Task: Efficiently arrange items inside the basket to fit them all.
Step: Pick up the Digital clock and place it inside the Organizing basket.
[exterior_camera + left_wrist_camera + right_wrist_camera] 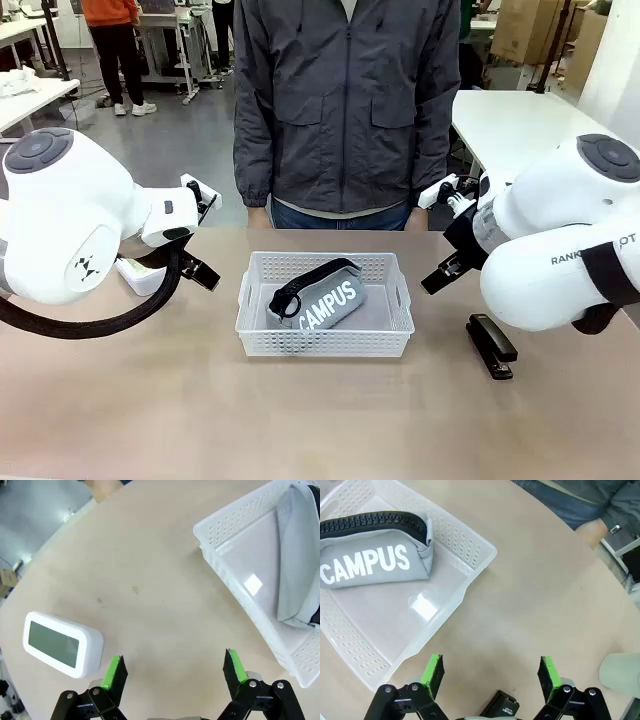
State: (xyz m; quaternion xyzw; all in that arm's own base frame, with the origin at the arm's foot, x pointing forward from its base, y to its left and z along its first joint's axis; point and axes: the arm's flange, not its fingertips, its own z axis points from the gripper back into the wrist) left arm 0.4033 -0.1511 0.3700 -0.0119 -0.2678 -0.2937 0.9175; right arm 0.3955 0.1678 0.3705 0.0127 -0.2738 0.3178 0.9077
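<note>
STEP: packing barely begun, pouch [322, 298] alone in basket [325, 342] | OUTSIDE, on counter [320, 430]: device [62, 644] left; stapler [491, 346], cup [620, 672] right | left fingers [113, 672], right fingers [434, 671]: spread wide, empty | NEXT: probably lower left onto device, squarely.

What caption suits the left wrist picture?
Open left gripper above the table, white device to one side, basket with grey pouch to the other.

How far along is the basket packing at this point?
Done: the grey fabric "CAMPUS" pouch with black strap lies inside the shallow white perforated plastic basket. In hand: nothing; the left gripper and right gripper hang open over bare table. Left: the small white boxy device, black stapler and pale green plastic cup sit outside the basket.
</note>
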